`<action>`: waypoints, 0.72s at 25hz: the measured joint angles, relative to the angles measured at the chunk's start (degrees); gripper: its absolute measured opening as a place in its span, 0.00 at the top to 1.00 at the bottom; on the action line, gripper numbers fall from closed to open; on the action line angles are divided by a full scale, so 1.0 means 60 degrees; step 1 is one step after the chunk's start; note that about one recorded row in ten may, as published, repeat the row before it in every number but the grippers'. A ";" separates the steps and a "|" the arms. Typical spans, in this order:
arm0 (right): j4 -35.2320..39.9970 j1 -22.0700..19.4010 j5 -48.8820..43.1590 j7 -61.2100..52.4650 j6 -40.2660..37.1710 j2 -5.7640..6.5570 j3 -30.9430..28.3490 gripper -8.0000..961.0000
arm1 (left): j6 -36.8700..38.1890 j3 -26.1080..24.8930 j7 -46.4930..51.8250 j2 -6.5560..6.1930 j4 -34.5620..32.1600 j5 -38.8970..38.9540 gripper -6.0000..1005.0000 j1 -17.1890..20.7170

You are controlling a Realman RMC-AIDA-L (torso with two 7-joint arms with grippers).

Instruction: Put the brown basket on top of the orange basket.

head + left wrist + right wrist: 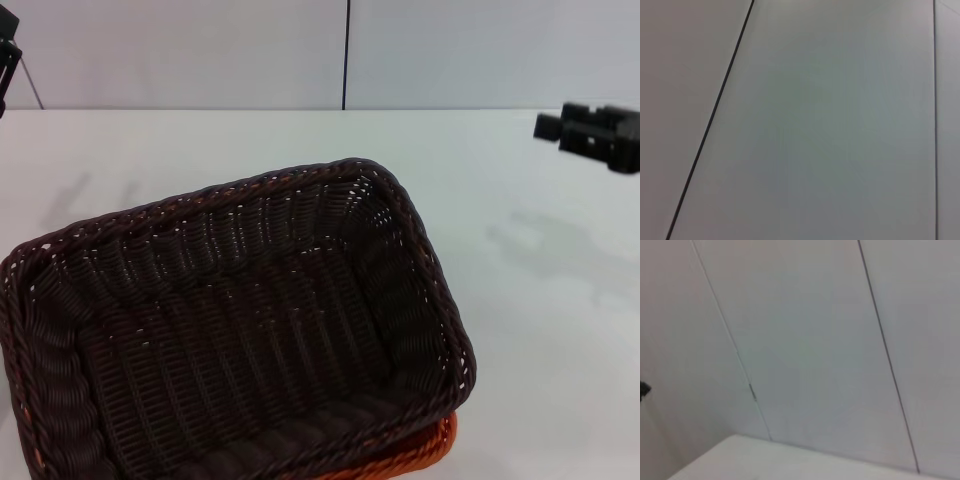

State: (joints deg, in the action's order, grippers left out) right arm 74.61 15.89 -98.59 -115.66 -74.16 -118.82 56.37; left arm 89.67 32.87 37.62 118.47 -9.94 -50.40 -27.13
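Note:
In the head view the dark brown basket (250, 340) sits nested on top of the orange basket (428, 452), near the table's front. Only a strip of orange rim shows under the brown basket's front right corner, plus a sliver at the front left. My right gripper (552, 128) hovers above the table at the far right, well away from both baskets and holding nothing. My left gripper (6, 62) is just visible at the far left edge, also away from the baskets. Neither wrist view shows the baskets.
The baskets rest on a white table (540, 300). Pale wall panels with a dark vertical seam (346, 55) stand behind it. Both wrist views show only wall panels, and the right wrist view also catches a table corner (740, 460).

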 joint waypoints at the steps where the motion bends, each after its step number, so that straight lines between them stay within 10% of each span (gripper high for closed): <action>1: -0.0155 0.0122 0.0103 0.0206 0.0009 -0.0007 -0.0156 0.46 | 0.0031 0.0000 0.0000 0.0000 0.0006 0.0000 0.30 0.0007; 18: -0.4259 0.0381 0.5384 0.7912 -0.0393 0.0020 -0.3433 0.46 | 0.0873 -0.1246 0.0010 -0.0006 0.0052 0.0134 0.30 0.0473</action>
State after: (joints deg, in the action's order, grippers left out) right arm 49.06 18.18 -66.28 -68.19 -76.52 -118.70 35.77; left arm 94.91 25.39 37.68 118.44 -9.63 -49.59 -24.29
